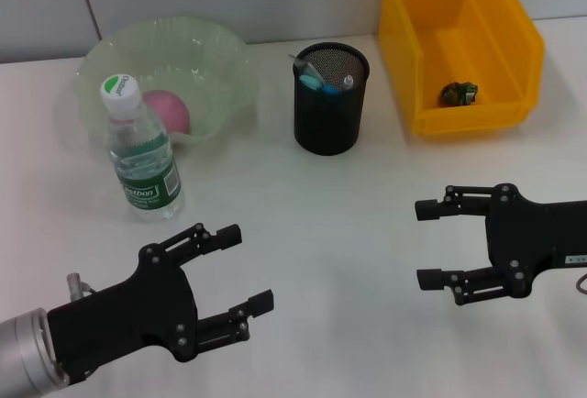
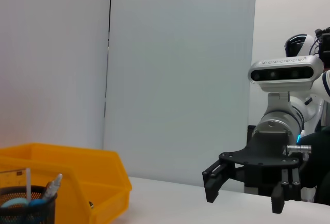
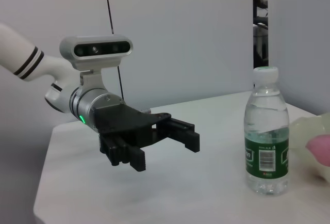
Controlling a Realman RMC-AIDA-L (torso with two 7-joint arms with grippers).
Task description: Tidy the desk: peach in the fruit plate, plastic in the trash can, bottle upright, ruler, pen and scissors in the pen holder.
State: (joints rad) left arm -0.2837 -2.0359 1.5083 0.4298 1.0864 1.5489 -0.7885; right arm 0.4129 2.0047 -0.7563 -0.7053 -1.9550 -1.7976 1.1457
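Observation:
The pink peach (image 1: 167, 110) lies in the pale green fruit plate (image 1: 220, 59) at the back left. A clear water bottle (image 1: 140, 153) with a green label stands upright in front of the plate, also in the right wrist view (image 3: 266, 137). The black mesh pen holder (image 1: 330, 100) holds a pen, a ruler and blue-handled scissors (image 1: 313, 78). A crumpled green plastic scrap (image 1: 459, 93) sits in the yellow trash can (image 1: 503, 49). My left gripper (image 1: 246, 267) hovers open at the front left, empty. My right gripper (image 1: 423, 244) hovers open at the front right, empty.
The white desk (image 1: 339, 224) ends at a pale wall behind the plate and bin. The left wrist view shows the yellow bin (image 2: 77, 175), the pen holder's rim (image 2: 26, 206) and the right gripper (image 2: 242, 190) farther off.

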